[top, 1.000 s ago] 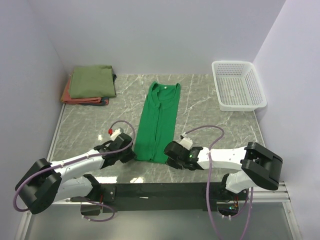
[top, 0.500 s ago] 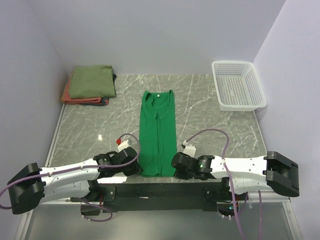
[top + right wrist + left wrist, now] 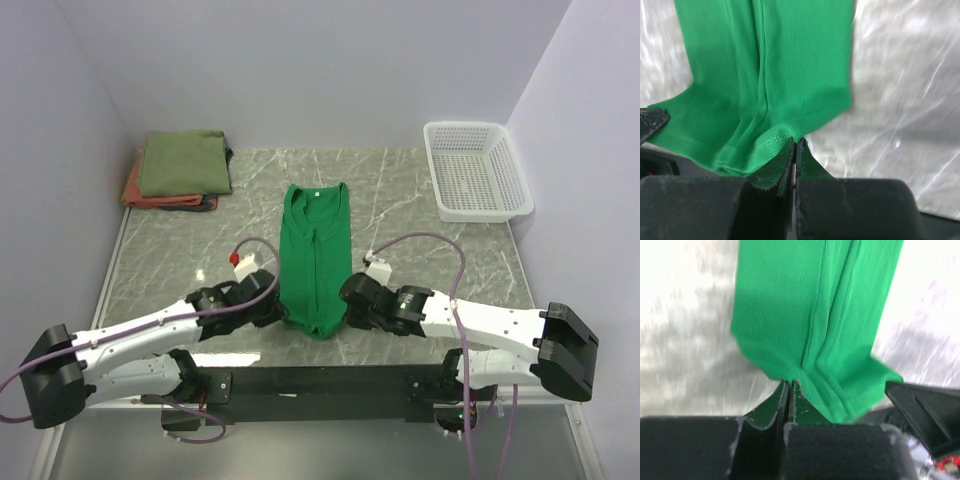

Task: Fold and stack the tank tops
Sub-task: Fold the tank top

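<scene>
Lying on grey marble table (image 3: 420,210): green tank top (image 3: 315,255); lavender walls (image 3: 300,70) round.

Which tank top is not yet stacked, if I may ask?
The bright green tank top, stretched mid-table, held by the left gripper and right gripper; the olive top and rust-red top lie folded, stacked.

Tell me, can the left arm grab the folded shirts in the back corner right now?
Probably not yet. The left gripper is shut on the hem of the green tank top, so it is busy. Nothing blocks the path to the folded pile, though it sits far back.
</scene>
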Controlling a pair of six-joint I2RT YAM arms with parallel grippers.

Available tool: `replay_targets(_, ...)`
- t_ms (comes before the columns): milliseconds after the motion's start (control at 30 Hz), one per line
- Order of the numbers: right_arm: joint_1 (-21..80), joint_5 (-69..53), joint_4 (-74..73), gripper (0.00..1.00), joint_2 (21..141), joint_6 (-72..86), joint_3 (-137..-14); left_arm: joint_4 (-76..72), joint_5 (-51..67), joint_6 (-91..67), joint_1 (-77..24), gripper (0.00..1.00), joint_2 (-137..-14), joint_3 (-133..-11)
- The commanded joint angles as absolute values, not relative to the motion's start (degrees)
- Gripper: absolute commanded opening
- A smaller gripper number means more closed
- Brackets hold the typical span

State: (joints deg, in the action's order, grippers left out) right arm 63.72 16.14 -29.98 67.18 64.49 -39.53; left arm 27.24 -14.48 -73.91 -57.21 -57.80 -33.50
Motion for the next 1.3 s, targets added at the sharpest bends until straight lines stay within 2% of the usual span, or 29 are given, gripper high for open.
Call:
replay_targets(0, 59.4, 18.0, -27.3, 0.00, 68.7, 58.3, -43.1, 23.4, -15.7, -68.7, -52.6, 0.01, -61.4, -36.9)
replay_targets(267, 46.5, 15.6, -21.5, 0.00, 75.0, 49.2, -49.3, 17.1, -15.4, -61.7, -42.8, 0.00, -72.8, -45.8)
replay_targets(533, 34.5, 7.3, -18.5, 0.01, 89.5, 40.9, -62.7, 13.5, -10.6, -52.4, -32.0, 0.01, -91.1, -60.7)
replay_targets(600, 32.5, 5.2, -18.7, 0.09, 94.5, 39.6, -66.9, 12.7, -8.6, -50.8, -30.5, 0.14, -94.5, -63.4)
replay_targets(633, 32.0, 4.2, -17.7, 0.24, 95.6, 39.1, -67.9, 12.0, -7.7, -49.9, -29.2, 0.21, -97.2, -65.2)
replay_targets(667, 31.6, 3.3, -17.2, 0.36, 97.4, 38.5, -68.8, 11.9, -7.7, -49.7, -28.7, 0.35, -98.3, -66.0)
replay_targets(700, 30.7, 3.0, -17.3, 0.52, 98.2, 37.8, -70.8, 10.5, -7.2, -49.1, -28.2, 0.45, -99.0, -66.8)
replay_targets(767, 30.6, 2.9, -17.6, 0.60, 99.0, 36.7, -72.3, 9.9, -5.7, -48.5, -26.7, 0.63, -100.1, -67.3)
replay_targets(800, 30.5, 4.5, -17.8, 0.64, 98.8, 35.9, -72.9, 9.9, -5.3, -48.3, -26.3, 0.64, -99.8, -67.3)
replay_targets(900, 30.2, 6.8, -19.3, 0.65, 96.9, 35.1, -71.8, 8.9, -6.0, -48.6, -25.5, 0.67, -95.1, -63.5)
replay_targets(1033, 30.6, 6.7, -18.7, 0.63, 91.9, 37.1, -64.6, 10.1, -4.9, -51.1, -25.6, 0.63, -86.7, -57.8)
replay_targets(1167, 31.3, 4.5, -15.2, 0.53, 84.6, 40.8, -53.1, 7.8, -1.5, -54.0, -26.9, 0.60, -80.2, -49.2)
replay_targets(1200, 31.5, 4.1, -13.6, 0.46, 83.4, 41.2, -51.5, 7.5, -0.8, -54.7, -27.4, 0.59, -79.3, -46.5)
replay_targets(1267, 32.8, 4.4, -12.7, 0.42, 81.0, 42.2, -48.4, 7.0, -0.5, -55.2, -29.0, 0.57, -77.5, -44.5)
